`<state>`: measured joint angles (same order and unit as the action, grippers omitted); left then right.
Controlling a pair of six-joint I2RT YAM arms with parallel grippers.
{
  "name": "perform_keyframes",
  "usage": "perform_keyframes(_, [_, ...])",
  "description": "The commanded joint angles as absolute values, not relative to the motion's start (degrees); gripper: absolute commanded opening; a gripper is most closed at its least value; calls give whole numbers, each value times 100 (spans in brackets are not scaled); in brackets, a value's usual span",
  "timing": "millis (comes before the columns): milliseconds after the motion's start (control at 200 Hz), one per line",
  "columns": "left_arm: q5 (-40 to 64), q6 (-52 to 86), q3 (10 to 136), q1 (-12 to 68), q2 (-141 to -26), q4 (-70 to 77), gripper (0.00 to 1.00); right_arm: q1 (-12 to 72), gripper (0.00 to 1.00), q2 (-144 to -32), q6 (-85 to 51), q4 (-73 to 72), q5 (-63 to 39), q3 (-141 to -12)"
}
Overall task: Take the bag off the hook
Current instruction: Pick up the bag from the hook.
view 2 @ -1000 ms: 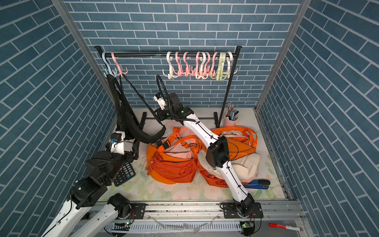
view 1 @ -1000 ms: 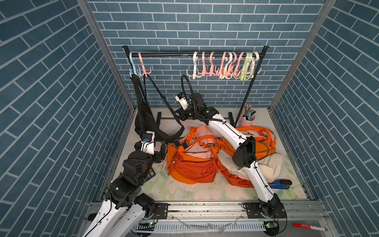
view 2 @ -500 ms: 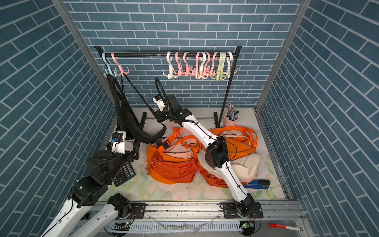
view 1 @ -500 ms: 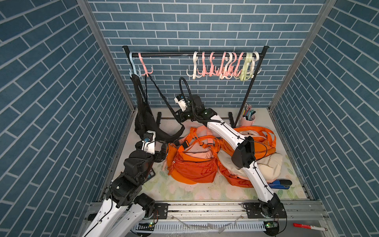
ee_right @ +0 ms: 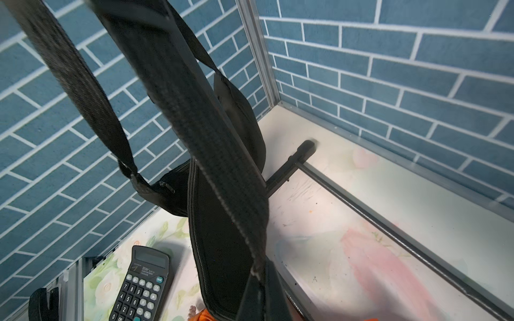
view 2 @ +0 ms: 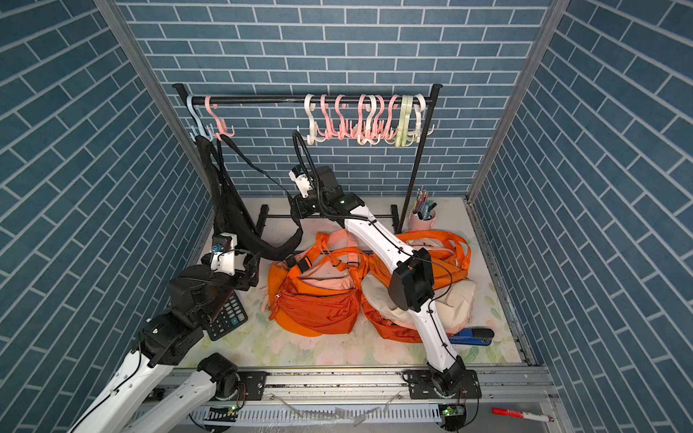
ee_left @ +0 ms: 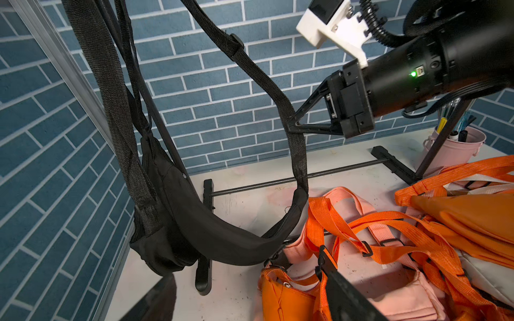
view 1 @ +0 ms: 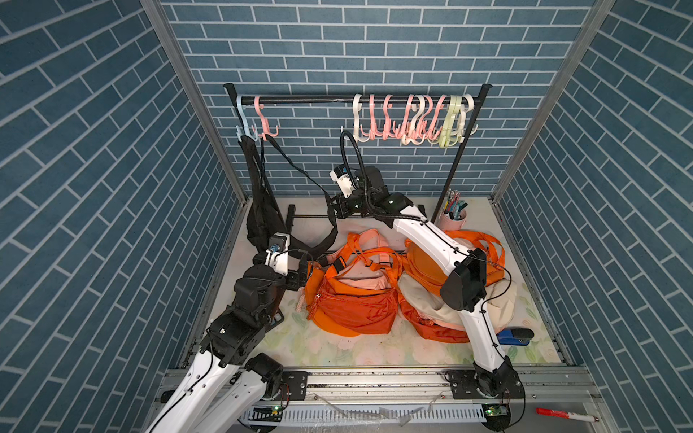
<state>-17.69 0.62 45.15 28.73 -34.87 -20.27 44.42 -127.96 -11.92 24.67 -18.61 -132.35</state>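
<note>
Noting my right gripper (ee_left: 290,126) clamped on the strap (ee_left: 267,80) of the black bag (ee_left: 211,236); the hook (view 1: 265,127) lies up-left along it; left gripper (view 1: 299,278) wide, about as high as the right.

Matt black cloth bag (ee_left: 217,239), woven strap (ee_left: 264,80), glossy plastic hooks (view 1: 454,120)

- Calculator (view 2: 227,318): near half hidden under left arm (view 2: 187,296).
- Black bag strap (ee_right: 217,155): blurred in right wrist view.
- Blue-handled tool (view 1: 515,334): one end behind right arm (view 1: 465,285).
- Pens (view 1: 454,202) in pink cup (view 1: 452,224): too small to tell apart.
</note>
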Motion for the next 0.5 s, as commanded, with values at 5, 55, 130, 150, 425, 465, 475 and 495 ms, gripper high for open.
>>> perform_keyframes(5, [-1688,70,4757,2813,-3621,-1841,85,4389,0,-12276,-961,2328,-1664,-13037])
perform_keyframes(55, [-1671,69,4821,2817,-3785,-1799,85,4363,0,-12163,-943,2307,-1631,-12927])
perform_keyframes(130, [-1679,62,4916,2818,-3905,-1693,85,4326,0,-12028,-934,2290,-1592,-12808])
perform_keyframes(150, [-1679,66,4940,2814,-3946,-1661,85,4312,0,-11991,-927,2296,-1578,-12771])
perform_keyframes(425, [-1663,47,5405,2808,-4519,-1307,85,4102,0,-11523,-932,2293,-1476,-12246])
perform_keyframes(465, [-1675,33,5468,2812,-4605,-1249,85,4080,0,-11431,-932,2261,-1477,-12120])
perform_keyframes(475, [-1678,35,5485,2817,-4625,-1231,85,4068,0,-11407,-932,2255,-1477,-12094])
perform_keyframes(495, [-1679,27,5510,2809,-4669,-1195,85,4049,0,-11358,-933,2229,-1477,-12026])
